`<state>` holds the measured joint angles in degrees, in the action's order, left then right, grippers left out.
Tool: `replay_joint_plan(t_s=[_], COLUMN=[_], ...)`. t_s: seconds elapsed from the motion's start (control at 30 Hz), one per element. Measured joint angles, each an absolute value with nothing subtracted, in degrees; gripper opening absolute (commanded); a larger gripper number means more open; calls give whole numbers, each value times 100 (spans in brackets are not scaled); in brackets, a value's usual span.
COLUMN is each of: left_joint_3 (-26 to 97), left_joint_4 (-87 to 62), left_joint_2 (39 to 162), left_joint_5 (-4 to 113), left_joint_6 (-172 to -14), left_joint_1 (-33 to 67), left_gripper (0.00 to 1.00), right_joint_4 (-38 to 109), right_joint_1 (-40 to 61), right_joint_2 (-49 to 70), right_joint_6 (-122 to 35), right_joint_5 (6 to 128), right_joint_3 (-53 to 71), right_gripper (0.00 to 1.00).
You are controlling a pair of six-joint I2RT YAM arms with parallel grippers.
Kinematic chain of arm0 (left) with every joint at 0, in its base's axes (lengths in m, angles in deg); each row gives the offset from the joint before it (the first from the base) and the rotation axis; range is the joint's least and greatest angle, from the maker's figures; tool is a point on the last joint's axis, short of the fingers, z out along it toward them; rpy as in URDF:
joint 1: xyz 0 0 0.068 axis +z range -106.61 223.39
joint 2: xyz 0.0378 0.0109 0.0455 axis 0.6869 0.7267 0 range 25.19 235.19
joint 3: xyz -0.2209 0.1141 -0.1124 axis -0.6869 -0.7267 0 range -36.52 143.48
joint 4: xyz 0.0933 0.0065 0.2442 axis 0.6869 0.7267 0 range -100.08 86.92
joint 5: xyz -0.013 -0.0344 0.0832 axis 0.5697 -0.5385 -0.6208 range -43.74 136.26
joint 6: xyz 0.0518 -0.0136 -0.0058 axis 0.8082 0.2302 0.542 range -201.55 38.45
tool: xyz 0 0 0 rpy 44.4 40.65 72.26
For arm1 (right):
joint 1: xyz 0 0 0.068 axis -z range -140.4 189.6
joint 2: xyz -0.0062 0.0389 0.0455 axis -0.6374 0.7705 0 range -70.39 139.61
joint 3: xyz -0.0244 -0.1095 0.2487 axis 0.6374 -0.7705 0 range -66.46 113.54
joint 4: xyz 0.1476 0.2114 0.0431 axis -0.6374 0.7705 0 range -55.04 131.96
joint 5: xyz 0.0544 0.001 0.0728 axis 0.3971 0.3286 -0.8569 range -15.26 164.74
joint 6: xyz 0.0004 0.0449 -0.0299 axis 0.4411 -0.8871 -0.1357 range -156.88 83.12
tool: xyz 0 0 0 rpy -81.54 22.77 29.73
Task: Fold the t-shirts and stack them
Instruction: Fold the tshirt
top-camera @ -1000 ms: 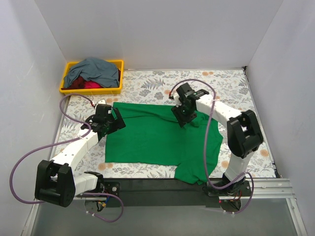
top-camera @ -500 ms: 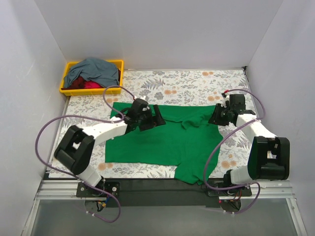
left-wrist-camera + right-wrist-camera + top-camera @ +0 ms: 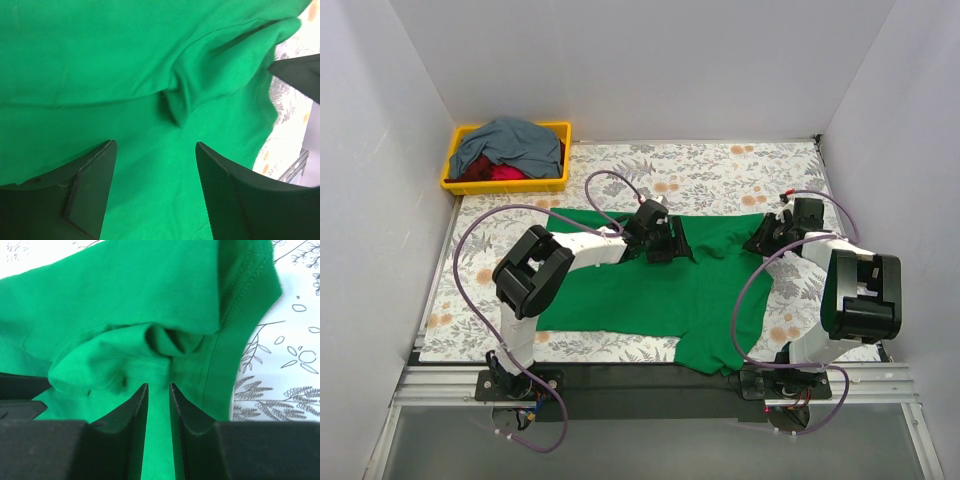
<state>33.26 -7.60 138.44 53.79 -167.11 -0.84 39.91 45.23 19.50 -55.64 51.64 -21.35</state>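
The green t-shirt point(image 3: 620, 295) covers mid-desk. Bare floral desk point(image 3: 720, 170) lies open along 12 o'clock and in a strip at 9 o'clock. The yellow bin point(image 3: 448, 172), heaped with cloth, blocks the 10 o'clock corner. White walls point(image 3: 620, 70) close three sides. The left arm point(image 3: 590, 250) crosses the shirt's left edge, and purple cables point(image 3: 520, 210) loop above.

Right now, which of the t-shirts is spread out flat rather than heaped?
The green t-shirt, spread on the table; the grey-blue t-shirt and red t-shirt sit heaped in the yellow bin.
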Motion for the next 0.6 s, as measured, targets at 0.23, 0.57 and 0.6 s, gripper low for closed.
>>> replay_joint_plan(t_s=[0.23, 0.57, 0.6], left_joint_3=[3685, 3892, 3919], left_joint_4=[-826, -839, -841], left_joint_2=[14115, 14329, 14353], left_joint_5=[5379, 5379, 5379], left_joint_6=[-16752, -16794, -16794], left_joint_1=[-158, -248, -257], left_gripper=[57, 55, 55], right_joint_4=[3775, 3619, 3597], right_joint_1=[4564, 4571, 4573], right_joint_2=[2204, 2431, 2446], right_joint_6=[-5643, -5648, -5645], right_joint_5=[4996, 4865, 4843], right_joint_3=[-2148, -2207, -2207], right_gripper=[29, 27, 24])
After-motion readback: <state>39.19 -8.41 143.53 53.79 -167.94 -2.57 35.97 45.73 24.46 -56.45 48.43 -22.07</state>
